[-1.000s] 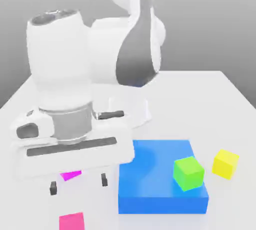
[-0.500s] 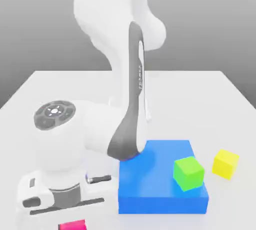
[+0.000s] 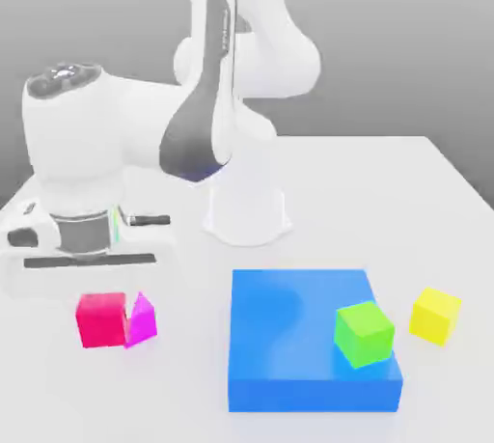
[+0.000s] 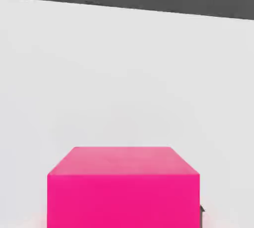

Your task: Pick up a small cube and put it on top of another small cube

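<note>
Gripping the crimson cube [image 3: 100, 319] is how my jaws look to stand. It hangs straight under my wrist [image 3: 82, 229], and in the hand view it sits centred and close [image 4: 123, 187], with a dark sliver of one pad [image 4: 201, 211] at its side. The fingers themselves are hidden behind my own housing in the exterior view.

Counting the blocks, I make five: one crimson cube, one magenta cube [image 3: 144, 319], one green cube [image 3: 364, 333], one yellow cube [image 3: 435, 316] and one flat blue block [image 3: 289, 335].

The crimson cube is over the table [image 3: 386, 190] near its edge on the exterior view's left, toward the near corner. The magenta cube is just beside it, on the side toward the blue block and partly covered by it. I cannot tell whether the two touch.

The green cube sits on the blue block, at the near corner on the exterior view's right. The yellow cube lies on the table just past that block, close to the table's edge on that side.

Bare table lies between the magenta cube and the blue block, and more runs along the far edge on both sides of my base [image 3: 247, 214].
</note>
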